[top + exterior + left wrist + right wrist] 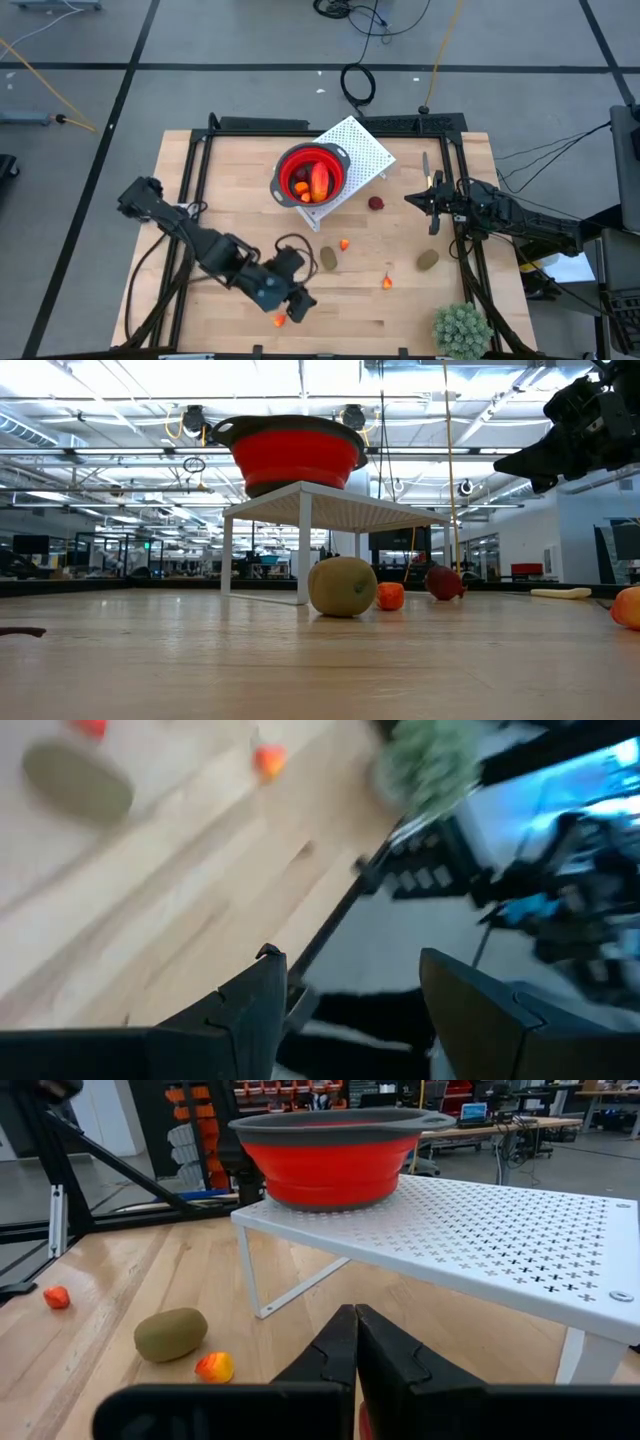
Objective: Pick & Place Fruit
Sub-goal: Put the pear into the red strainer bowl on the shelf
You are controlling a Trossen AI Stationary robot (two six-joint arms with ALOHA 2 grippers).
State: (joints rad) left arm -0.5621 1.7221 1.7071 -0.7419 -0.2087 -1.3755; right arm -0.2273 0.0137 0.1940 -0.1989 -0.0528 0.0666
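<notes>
The fruit lies scattered on the wooden table: two brown-green ovals, a dark red ball and orange bits. A longer red-orange piece sits in the red bowl, which stands on a white perforated shelf. My left gripper is open near the table's near edge, next to one orange bit and holding nothing. My right gripper is shut, raised above the table just right of the dark red ball.
A spiky green plant stands at the near right corner. The shelf's legs rest on the table, with a gap under the shelf. Black frame rails run along the table's sides. Bare wood lies on the near left.
</notes>
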